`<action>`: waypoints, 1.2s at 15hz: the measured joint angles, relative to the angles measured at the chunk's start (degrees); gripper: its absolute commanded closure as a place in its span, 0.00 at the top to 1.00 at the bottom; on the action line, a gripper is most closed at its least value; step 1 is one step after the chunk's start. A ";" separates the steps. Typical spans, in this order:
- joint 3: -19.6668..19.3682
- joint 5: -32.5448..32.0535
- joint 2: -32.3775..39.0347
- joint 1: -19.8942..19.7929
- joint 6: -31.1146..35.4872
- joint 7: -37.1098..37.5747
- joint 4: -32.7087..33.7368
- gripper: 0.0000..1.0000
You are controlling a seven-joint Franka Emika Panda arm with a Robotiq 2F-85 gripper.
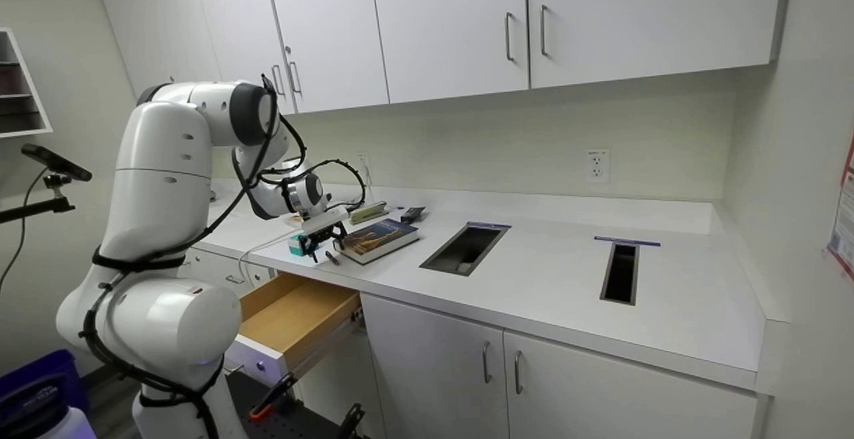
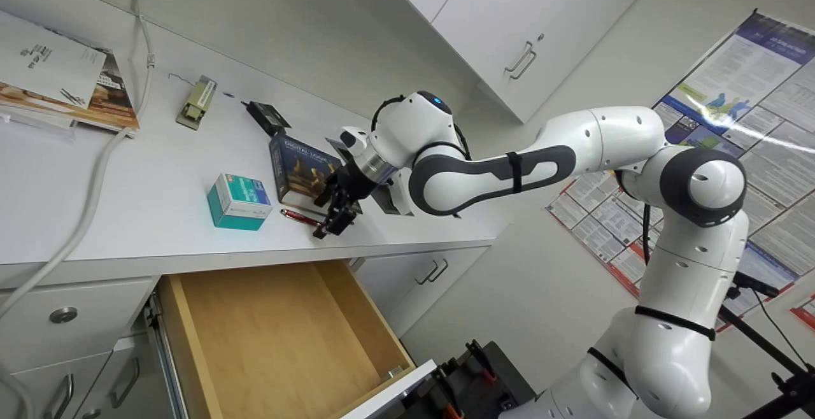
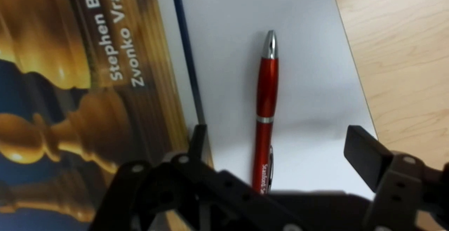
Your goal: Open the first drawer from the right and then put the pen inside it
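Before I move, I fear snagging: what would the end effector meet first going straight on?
Probably the book: in the wrist view, one finger of the end effector overlaps its edge, with the pen between both fingers. Depth is unclear; that finger may miss.

One pen (image 3: 267, 101), just the one, and one chess-covered book (image 1: 377, 235)! Over to one teal box (image 2: 239, 202), yes, a single one, then one open drawer (image 2: 274, 342), one worktop (image 1: 694, 292) and one robot arm (image 2: 605, 139). Two fingers (image 3: 366, 155), there they are in the wrist view! And here come the pairs, in an exterior view: two openings (image 1: 465, 250) in the worktop, two blue strips (image 1: 627, 241) beside them, two doors (image 1: 434, 359) right of the drawer, two handles (image 1: 485, 362) on those. Up high, four more handles, four!
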 measured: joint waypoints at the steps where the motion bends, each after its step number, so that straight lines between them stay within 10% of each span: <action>1: 0.05 0.88 0.26 -0.08 0.00 -0.06 0.35 1.00; 7: 0.14 4.03 2.30 -0.41 -0.04 -0.16 1.98 1.00; 8: 0.15 4.30 2.43 -0.41 -0.09 -0.16 2.20 0.75; 15: 0.15 5.08 2.74 -0.62 -0.26 -0.16 3.47 0.28; 16: 0.16 5.11 2.74 -0.64 -0.28 -0.16 3.57 0.68; 18: 0.09 4.79 2.87 -0.50 -0.48 -0.01 3.59 0.65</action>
